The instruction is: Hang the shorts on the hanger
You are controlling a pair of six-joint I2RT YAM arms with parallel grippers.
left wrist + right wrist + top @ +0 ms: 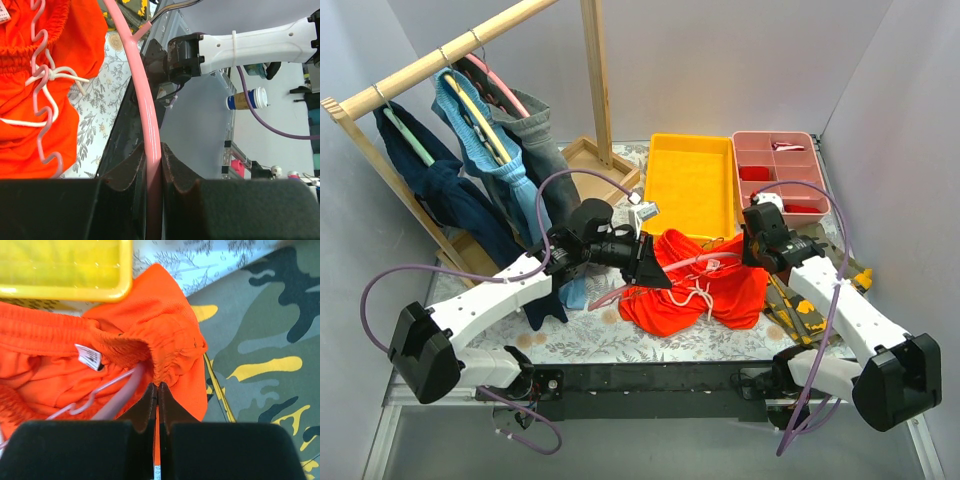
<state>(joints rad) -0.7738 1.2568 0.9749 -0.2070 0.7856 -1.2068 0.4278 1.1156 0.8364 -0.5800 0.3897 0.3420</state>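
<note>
Here the left gripper (152, 152) is closed tight on the bar of the pink hanger (141, 95). The right gripper (156, 390) pinches the elastic waistband of the orange shorts (665, 308), which lie bunched on the floral tablecloth (580, 342), just in front of the yellow tray (692, 180) and touching the camouflage garment (250, 340).

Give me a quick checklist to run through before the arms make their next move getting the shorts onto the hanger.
1. Left tool shut on the hanger: ok.
2. Right tool shut on the shorts at the waistband: ok.
3. Hanger end inside the shorts' waist: ok in the right wrist view; how deep, cannot tell.
4. Shorts hung across the hanger: not ok, they lie bunched on the table.
5. Drawstring free of the hanger's wavy bar: cannot tell, they cross.
6. Camouflage garment out of the right tool's grip: ok.
</note>
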